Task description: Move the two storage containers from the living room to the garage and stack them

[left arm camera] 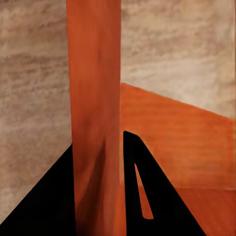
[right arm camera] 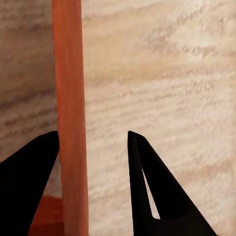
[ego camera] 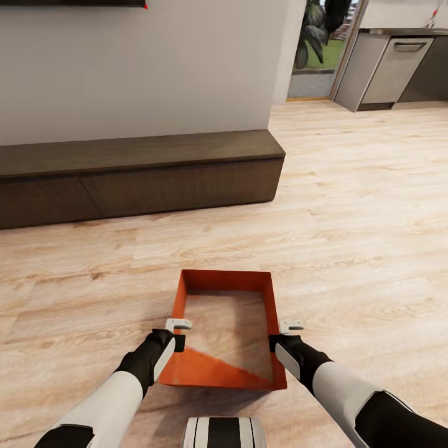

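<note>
White forearm shells [ego camera: 112,404] run into black wrists; each carries a pale grey bracket [ego camera: 179,324]. Black pointed fingers [right arm camera: 157,196]; a black-and-white striped trunk [ego camera: 224,432].

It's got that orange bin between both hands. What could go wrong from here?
1. The right gripper straddles the storage container's thin wall with a gap beside one finger, so the bin might tilt or slip when lifted.
2. The left gripper grips only a thin wall too, so uneven lifting could twist it.
3. The dark wood bench stands just ahead; driving forward could bump it.
</note>
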`<state>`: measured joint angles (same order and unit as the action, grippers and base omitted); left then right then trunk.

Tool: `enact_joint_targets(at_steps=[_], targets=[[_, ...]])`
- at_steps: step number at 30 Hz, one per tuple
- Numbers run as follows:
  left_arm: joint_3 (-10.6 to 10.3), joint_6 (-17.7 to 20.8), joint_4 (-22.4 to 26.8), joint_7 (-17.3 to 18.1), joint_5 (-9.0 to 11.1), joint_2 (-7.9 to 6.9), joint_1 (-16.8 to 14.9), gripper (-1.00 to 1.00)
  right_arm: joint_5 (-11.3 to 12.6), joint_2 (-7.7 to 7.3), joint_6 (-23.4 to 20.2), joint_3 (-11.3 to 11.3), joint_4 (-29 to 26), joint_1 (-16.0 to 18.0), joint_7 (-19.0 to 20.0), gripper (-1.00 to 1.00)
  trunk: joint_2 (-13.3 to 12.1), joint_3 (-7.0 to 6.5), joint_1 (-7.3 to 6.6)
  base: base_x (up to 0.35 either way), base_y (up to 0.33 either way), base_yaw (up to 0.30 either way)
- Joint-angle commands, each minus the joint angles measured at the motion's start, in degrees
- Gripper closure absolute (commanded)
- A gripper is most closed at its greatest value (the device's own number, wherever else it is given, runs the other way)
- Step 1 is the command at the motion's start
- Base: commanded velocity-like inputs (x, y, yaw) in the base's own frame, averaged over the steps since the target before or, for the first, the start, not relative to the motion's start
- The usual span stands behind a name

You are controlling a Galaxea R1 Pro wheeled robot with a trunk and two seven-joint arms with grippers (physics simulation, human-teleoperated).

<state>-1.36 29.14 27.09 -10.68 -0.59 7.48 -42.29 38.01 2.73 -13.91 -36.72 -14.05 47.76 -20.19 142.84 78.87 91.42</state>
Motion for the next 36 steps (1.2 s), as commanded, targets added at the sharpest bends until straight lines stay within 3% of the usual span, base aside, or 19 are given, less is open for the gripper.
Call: enact_joint_targets(at_steps=[1, 9, 36], targets=[[0.0, 0.5, 0.1, -0.2, -0.6, -0.01, 0.0, 1.00, 0.5, -0.08, -0.1, -0.4, -0.2, 0.0, 0.2, 1.00, 0.0, 0.05, 0.03, 0.000, 0.000, 0.000], [0.0, 0.4, 0.1, -0.2, -0.6, -0.01, 0.0, 1.00, 0.5, -0.17, -0.1, -0.4, -0.2, 0.0, 0.2, 1.00, 0.0, 0.05, 0.03, 0.000, 0.000, 0.000], [0.1, 0.5, 0.0, -0.2, -0.6, -0.01, 0.0, 1.00, 0.4, -0.32, -0.2, -0.4, -0.8, 0.0, 0.2, 1.00, -10.8, -4.79, -5.90, 0.000, 0.000, 0.000]])
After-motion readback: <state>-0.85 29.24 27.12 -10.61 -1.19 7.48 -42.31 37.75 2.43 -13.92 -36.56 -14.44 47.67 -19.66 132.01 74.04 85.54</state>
